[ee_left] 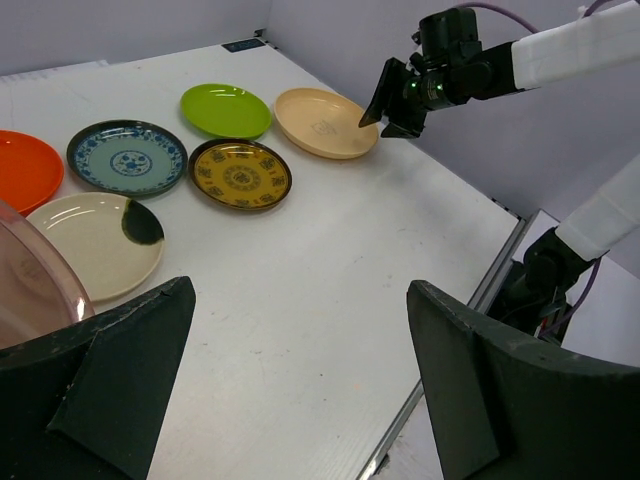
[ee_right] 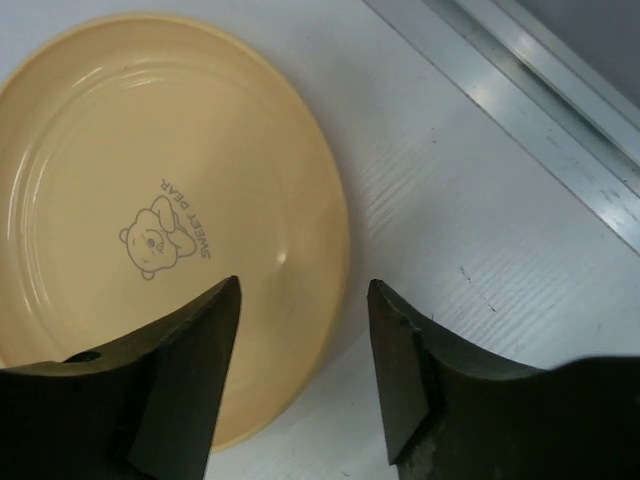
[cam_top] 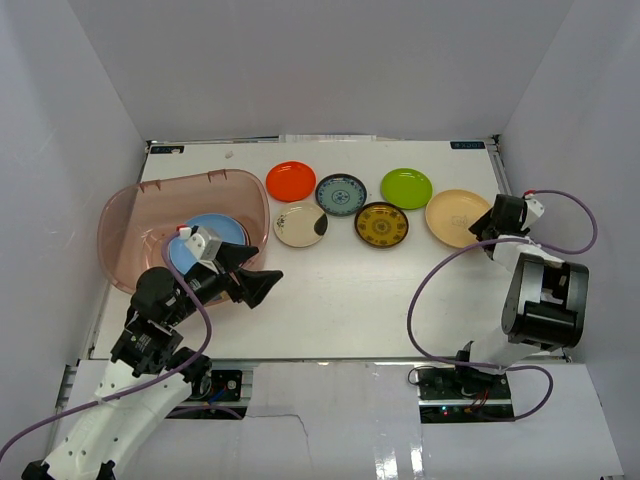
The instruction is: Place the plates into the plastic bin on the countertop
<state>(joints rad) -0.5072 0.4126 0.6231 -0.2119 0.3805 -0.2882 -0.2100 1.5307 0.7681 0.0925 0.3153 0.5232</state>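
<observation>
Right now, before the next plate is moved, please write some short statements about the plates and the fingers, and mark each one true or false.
1. A light blue plate lies inside the bin. True.
2. The green plate is in the bin. False: it lies on the table, in the far row.
3. The right fingers stand open on either side of the tan plate's rim. True.
4. The left fingers hold the orange plate. False: they are open and empty, and that plate lies on the table.
</observation>
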